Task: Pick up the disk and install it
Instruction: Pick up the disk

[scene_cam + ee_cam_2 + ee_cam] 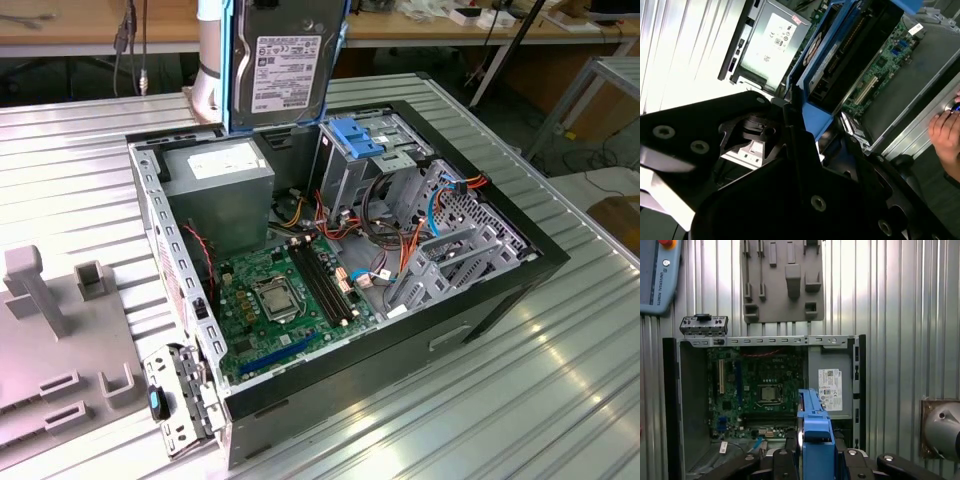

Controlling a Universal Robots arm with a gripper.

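The disk (pixel 285 68) hangs upright at the upper centre of the exterior view, its labelled face turned to the camera and its bright blue carrier running down both long edges. It sits above the far rim of the open computer case (pixel 540 250), over the gap between the grey power supply (pixel 215 185) and the drive cage (pixel 350 180), which carries a fixed blue bracket (pixel 362 135). In the first wrist view the gripper (pixel 815 460) is pinching the disk edge-on, with its black fingers (pixel 786 460) pressed against the carrier from both sides. Below the disk lies the green motherboard (pixel 290 290). The case rests on a ribbed metal desk (pixel 560 400), and a grey fixture plate (pixel 50 340) lies on the desk at the exterior view's left. A teach pendant (pixel 657 275) lies on the desk beyond the case in the first wrist view. In the second wrist view a person's hand (pixel 946 132) is beside the case's grey side panel.
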